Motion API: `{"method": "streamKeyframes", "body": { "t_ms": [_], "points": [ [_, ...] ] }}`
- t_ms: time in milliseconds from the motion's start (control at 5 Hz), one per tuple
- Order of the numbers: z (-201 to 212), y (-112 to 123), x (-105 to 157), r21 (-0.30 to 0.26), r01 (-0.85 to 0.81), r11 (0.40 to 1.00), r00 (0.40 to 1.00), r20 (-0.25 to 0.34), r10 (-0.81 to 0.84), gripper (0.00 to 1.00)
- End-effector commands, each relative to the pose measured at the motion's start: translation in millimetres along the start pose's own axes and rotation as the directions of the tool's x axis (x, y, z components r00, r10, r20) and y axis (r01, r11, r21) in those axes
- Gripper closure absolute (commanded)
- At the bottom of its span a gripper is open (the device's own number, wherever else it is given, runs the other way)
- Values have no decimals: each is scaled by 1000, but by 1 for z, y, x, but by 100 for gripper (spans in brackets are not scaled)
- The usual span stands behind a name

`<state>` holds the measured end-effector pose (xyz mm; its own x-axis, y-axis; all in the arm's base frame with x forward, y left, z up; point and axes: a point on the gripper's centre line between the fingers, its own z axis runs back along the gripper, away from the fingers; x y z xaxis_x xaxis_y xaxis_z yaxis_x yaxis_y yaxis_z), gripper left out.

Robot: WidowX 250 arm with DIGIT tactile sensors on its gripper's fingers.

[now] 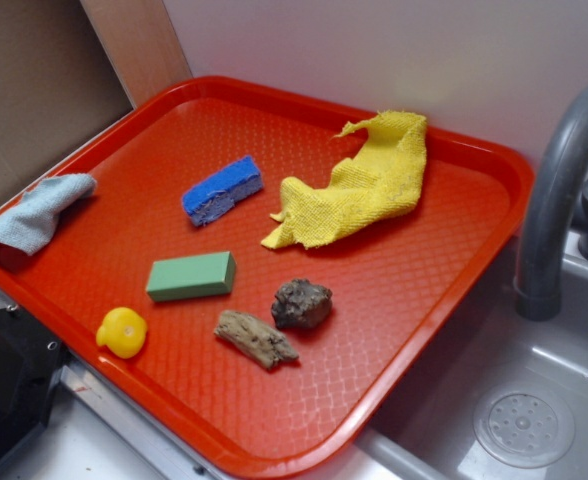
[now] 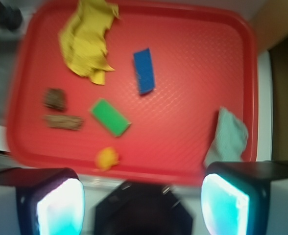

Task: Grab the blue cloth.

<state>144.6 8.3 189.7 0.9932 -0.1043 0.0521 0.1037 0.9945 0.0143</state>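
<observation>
Now, blue cloth [image 1: 36, 213] draped over tray [image 1: 454, 260] rim, pincer [image 2: 143, 200] spread, empty, tray middle occupied.

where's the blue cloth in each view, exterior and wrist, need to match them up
Exterior: the blue cloth is at the far left, draped over the left rim of the red tray.
Wrist: the blue cloth is at the lower right, over the tray's right rim, just above the right fingertip of the gripper.
Shared landmark: the blue sponge, toward the tray's middle.
</observation>
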Motion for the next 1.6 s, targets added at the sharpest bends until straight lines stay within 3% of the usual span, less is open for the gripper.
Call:
{"method": "streamKeyframes", "body": {
  "t_ms": [0,200,600,800,1000,1400],
  "points": [
    [-82,55,10,29,230,973,967,-123,-225,0],
    [-128,86,-9,127,209,970,961,-209,-180,0],
    [-170,96,-51,265,217,940,959,-236,-155,0],
    [-184,103,-56,340,226,913,945,-305,-120,0],
    [-179,108,-54,337,166,927,961,-266,-75,100],
    [-175,107,-47,311,139,940,968,-242,-63,100]
  ]
}}
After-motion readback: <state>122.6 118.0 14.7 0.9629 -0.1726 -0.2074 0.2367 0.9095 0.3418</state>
